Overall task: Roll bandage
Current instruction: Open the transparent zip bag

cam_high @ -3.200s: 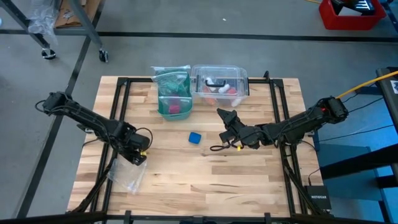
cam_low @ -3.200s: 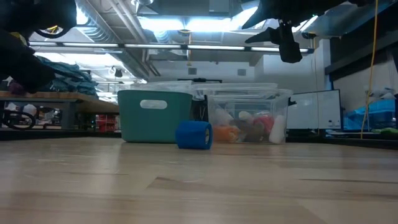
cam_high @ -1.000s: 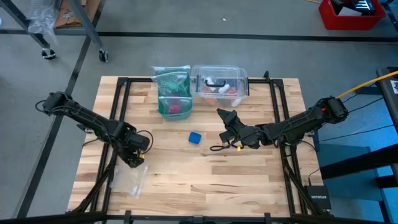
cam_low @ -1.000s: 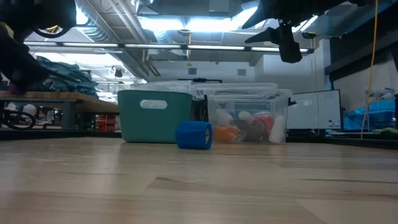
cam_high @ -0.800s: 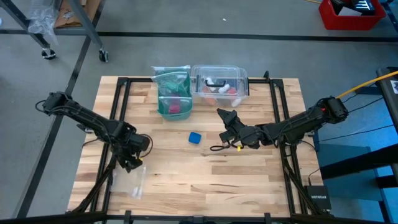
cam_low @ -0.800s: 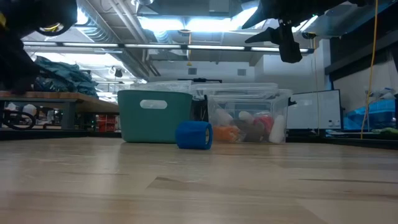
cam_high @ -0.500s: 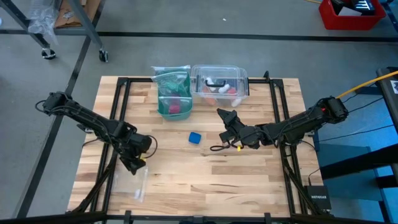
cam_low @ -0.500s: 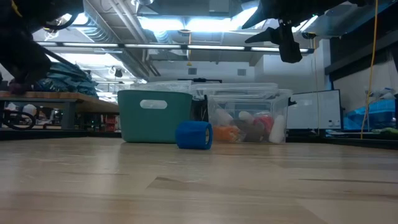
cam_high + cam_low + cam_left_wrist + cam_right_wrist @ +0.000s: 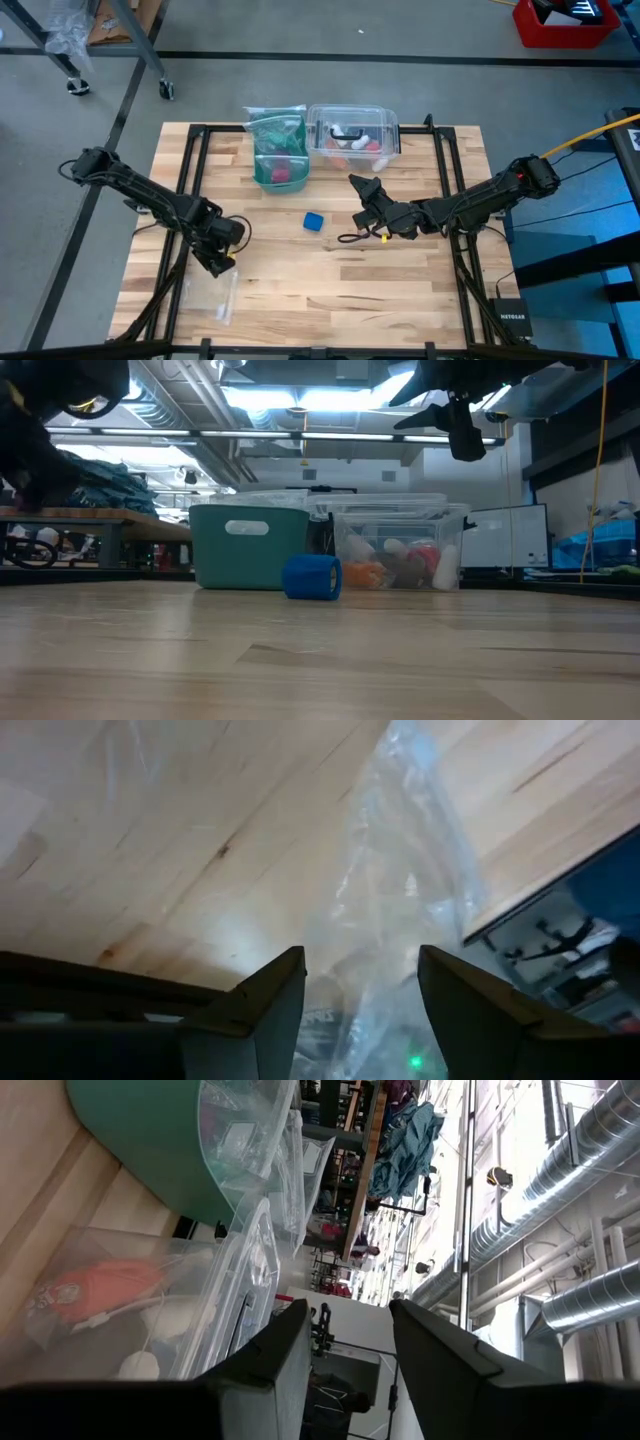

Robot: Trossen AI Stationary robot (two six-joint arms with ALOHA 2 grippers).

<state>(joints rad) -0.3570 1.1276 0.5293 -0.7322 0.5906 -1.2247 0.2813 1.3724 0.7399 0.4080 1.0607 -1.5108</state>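
We see the left pincer (image 9: 218,262), jaws part open, has shifted over the plastic bag (image 9: 212,294); right pincer (image 9: 362,187) part open, unmoved; bandage (image 9: 314,221) stays rolled on tabletop (image 9: 330,280)

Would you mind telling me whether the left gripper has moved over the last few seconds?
Yes. In the high view the left gripper has shifted slightly toward the table's front edge, away from the teal bin.

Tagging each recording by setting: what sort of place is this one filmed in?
Likely an industrial lab or workshop: a pale wooden butcher-block table on bare grey concrete floor, exposed silver ceiling ducts overhead, and cluttered workbenches in the room behind.
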